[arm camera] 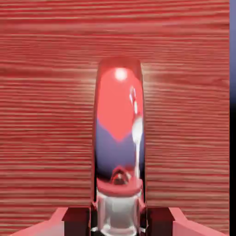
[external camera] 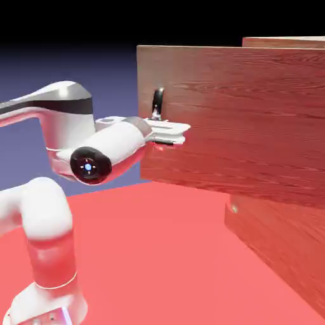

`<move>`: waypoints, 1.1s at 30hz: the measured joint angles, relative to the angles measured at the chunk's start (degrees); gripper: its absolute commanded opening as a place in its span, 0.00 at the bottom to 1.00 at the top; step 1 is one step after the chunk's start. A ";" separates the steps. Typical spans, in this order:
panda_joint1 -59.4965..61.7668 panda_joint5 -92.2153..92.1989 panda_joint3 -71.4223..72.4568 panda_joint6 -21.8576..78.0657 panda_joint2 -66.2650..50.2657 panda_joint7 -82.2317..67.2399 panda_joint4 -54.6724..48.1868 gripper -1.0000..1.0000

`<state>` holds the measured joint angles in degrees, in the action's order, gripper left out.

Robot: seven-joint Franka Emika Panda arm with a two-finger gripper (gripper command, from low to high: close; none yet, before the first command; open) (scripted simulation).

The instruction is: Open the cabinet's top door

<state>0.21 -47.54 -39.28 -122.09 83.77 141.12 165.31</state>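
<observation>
The cabinet (external camera: pixel 289 254) is a reddish-brown wood-grain box at the exterior view's right. Its top door (external camera: pixel 247 133) stands swung out from the cabinet front, with its free edge toward the arm. A dark curved loop handle (external camera: pixel 157 101) sits near that edge. My gripper (external camera: pixel 164 132) reaches in from the left and is shut on the handle's lower part. In the hand view the shiny handle (arm camera: pixel 120 133) rises large from between the fingers, my gripper (arm camera: pixel 119 216) clamps its base, and the door's wood (arm camera: pixel 46 115) fills the background.
The lower panel (external camera: pixel 279 247) stays flush under the open door, with a small knob-like handle (external camera: pixel 234 208) near its left edge. The red table (external camera: pixel 159 254) spreads in front. A strip of blue backdrop (arm camera: pixel 233 92) shows past the door's edge.
</observation>
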 measured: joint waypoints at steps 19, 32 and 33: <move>-17.35 21.87 -28.00 41.31 -6.15 2.89 -35.79 0.00; -36.81 25.77 -35.71 61.15 -5.68 7.28 -62.79 0.00; -38.29 25.88 -36.09 62.55 -5.57 7.71 -64.87 0.00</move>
<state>-38.08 -21.67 -75.37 -59.55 78.20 148.83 100.44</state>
